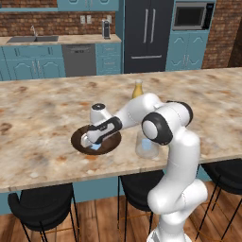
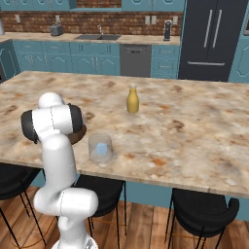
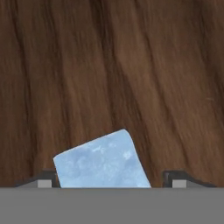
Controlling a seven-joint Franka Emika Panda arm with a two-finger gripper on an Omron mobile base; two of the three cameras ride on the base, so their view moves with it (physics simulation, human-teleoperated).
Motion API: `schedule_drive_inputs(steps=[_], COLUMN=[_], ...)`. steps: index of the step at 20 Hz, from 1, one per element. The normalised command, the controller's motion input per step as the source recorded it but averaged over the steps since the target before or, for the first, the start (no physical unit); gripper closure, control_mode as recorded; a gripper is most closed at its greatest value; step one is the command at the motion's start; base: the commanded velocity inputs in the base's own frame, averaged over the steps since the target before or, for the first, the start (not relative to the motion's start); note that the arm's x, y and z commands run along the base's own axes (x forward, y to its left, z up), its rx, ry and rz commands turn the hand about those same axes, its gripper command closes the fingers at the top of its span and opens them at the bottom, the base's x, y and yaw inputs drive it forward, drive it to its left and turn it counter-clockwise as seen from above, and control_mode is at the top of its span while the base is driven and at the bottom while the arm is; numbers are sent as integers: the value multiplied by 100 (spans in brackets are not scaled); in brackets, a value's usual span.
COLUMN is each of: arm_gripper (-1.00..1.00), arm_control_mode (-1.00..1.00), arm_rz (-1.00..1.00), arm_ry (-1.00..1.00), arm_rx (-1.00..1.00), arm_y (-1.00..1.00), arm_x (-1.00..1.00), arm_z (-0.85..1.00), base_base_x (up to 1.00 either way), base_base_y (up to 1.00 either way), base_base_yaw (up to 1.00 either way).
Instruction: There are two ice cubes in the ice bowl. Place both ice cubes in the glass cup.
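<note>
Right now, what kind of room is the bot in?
A home-style kitchen, rendered. The arm works at a marble-look island counter with black stools tucked under it; behind are teal cabinets, a sink, a dishwasher, a dark fridge and a microwave.

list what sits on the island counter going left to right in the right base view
ice bowl (mostly behind the arm) → glass cup with an ice cube inside → yellow bottle

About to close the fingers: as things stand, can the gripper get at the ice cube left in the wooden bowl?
Probably yes. The gripper is down inside the bowl, with the ice cube between its open fingertips and nothing blocking. The other cube sits in the glass.
</note>
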Motion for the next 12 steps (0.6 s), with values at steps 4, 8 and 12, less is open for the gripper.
schedule_drive_inputs(steps=[4, 8, 12], arm_gripper=[100, 100, 100], arm_control_mode=[-100, -100, -100], arm_rz=[0, -8, -32], arm_ry=[0, -17, -10], arm_rx=[0, 0, 0], arm_y=[0, -1, -59], arm_x=[0, -19, -48], arm_z=[0, 58, 100], base_base_x=[0, 0, 0], base_base_y=[0, 0, 0], base_base_yaw=[0, 0, 0])
